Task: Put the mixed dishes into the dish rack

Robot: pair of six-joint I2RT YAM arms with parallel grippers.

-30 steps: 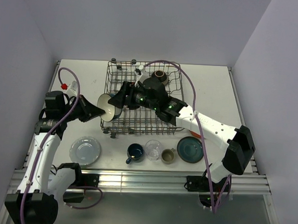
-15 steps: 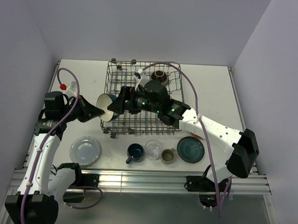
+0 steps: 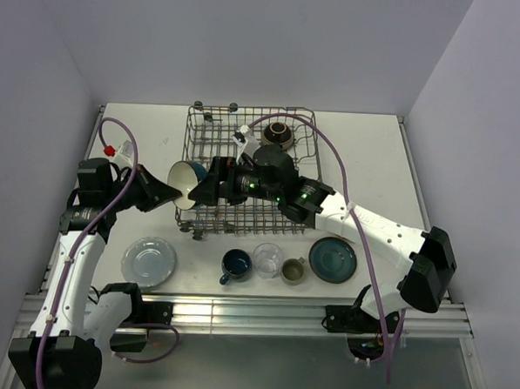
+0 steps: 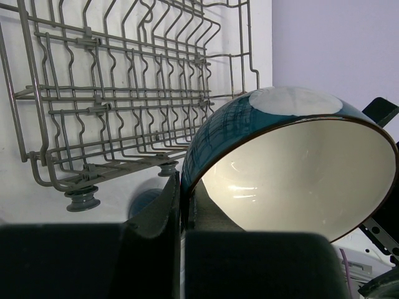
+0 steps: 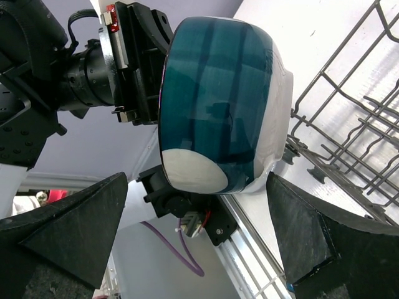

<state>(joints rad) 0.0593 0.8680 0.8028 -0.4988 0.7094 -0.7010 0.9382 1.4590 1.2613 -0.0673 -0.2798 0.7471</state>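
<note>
Beside the dish rack (image 3: 212, 144), my left gripper (image 3: 176, 194) is clamped on the bowl (image 3: 184, 180) by its rim; my right gripper (image 5: 196, 187) has its fingers wide apart, flanking it.

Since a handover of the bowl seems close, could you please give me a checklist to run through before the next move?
1. Left gripper shut on the teal bowl's rim: ok.
2. Right gripper wide open: ok.
3. Right fingers on either side of the bowl: ok, neither touching it.
4. Right fingers far enough along the bowl for a firm hold: cannot tell.
5. Free tines in the dish rack: ok, only a brown bowl sits in its far right corner.
</note>
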